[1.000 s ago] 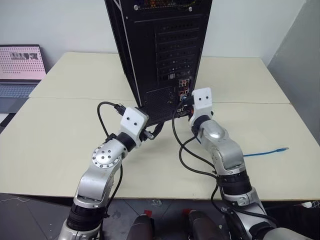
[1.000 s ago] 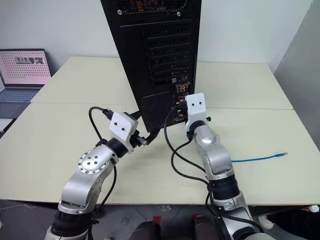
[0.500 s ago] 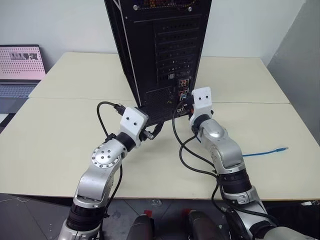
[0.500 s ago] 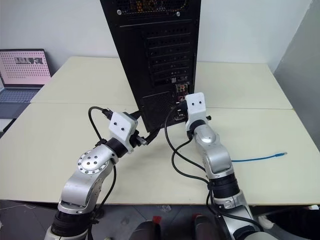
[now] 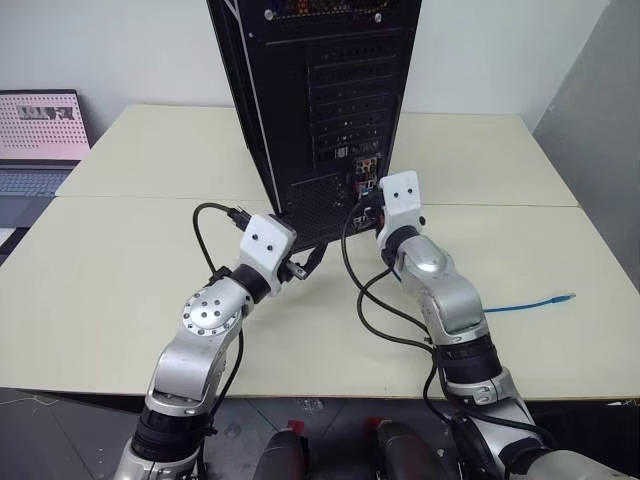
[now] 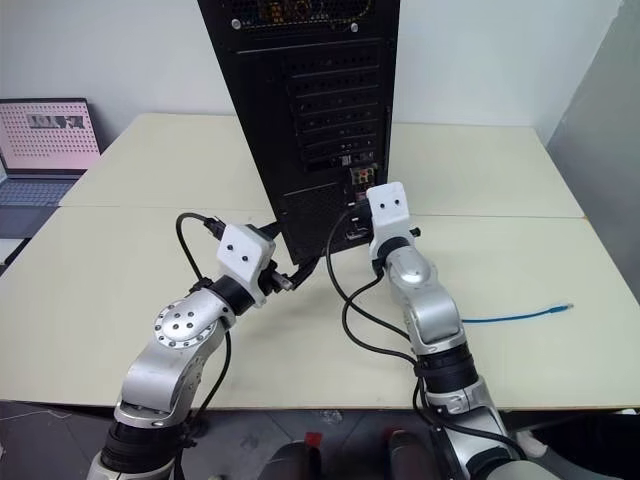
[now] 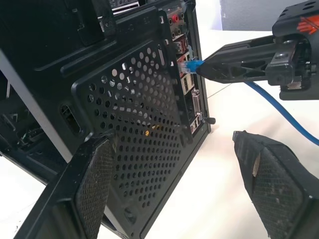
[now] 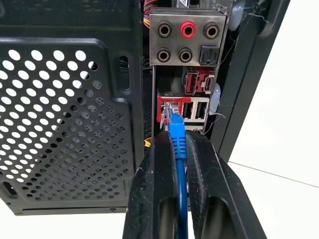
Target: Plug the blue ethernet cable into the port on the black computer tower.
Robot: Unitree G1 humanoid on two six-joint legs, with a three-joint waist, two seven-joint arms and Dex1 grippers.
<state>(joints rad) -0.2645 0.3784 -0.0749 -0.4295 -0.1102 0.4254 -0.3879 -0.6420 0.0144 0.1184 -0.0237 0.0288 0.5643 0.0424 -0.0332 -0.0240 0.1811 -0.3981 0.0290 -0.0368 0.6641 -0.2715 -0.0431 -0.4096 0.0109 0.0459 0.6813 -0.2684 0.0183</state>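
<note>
The silver left arm bends inward with its black two-fingered left gripper [image 7: 174, 199] spread wide and holding nothing, while the silver right arm reaches straight forward, its black two-fingered right gripper [image 8: 180, 149] pinched tight on a thin bright-blue cord [image 8: 180, 199].

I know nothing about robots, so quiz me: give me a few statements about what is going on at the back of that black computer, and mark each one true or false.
1. The right hand pinches the blue ethernet cable just behind its plug. True.
2. The plug is at the round audio jacks. False: it sits at the red-framed port lower down, beside the USB sockets; how deep it sits cannot be told.
3. The left hand holds the cable too. False: it is open and empty, near the black computer tower and its vent grille.
4. The cable's other end lies loose on the table. True.
5. The laptop stands on top of the tower. False: it stands far off to the left.
</note>
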